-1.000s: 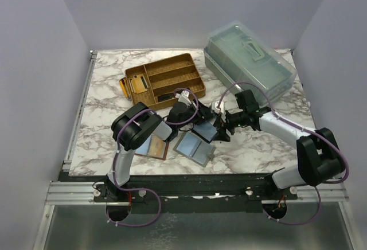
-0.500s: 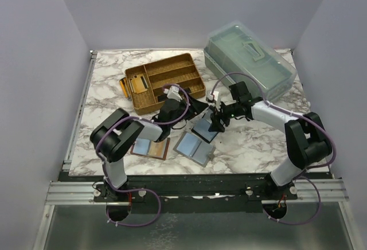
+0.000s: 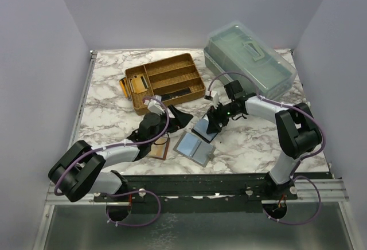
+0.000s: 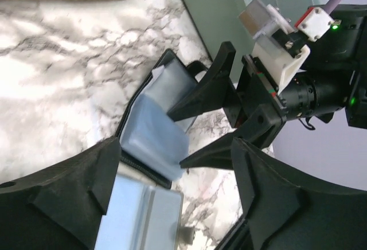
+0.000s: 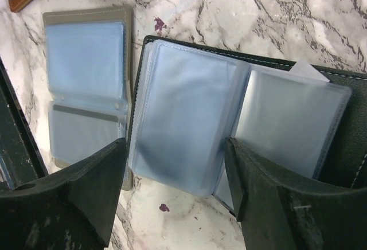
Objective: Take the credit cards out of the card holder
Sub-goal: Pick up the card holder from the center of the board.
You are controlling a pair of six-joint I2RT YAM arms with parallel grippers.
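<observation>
The black card holder (image 3: 205,129) lies open on the marble, its blue-grey pockets up. In the right wrist view the pocket leaves (image 5: 183,129) stand up from it, and a pale card corner (image 5: 307,69) pokes out of a pocket at the far side. My right gripper (image 3: 214,121) is open, and its jaws (image 5: 175,147) straddle the raised left leaf without closing on it. My left gripper (image 3: 176,117) is open and empty, well above the table just left of the holder (image 4: 153,132). The right fingers (image 4: 209,86) show in the left wrist view.
A grey-outside holder (image 3: 194,148) lies open just in front of the black one and shows in the right wrist view (image 5: 86,89). A brown holder (image 3: 157,145) lies to its left. A wooden tray (image 3: 166,81) and a clear plastic box (image 3: 249,61) stand at the back.
My left arm has risen and swung out leftward, and its gripper has backed off the black holder. My right gripper has shifted a little left over the holder.
</observation>
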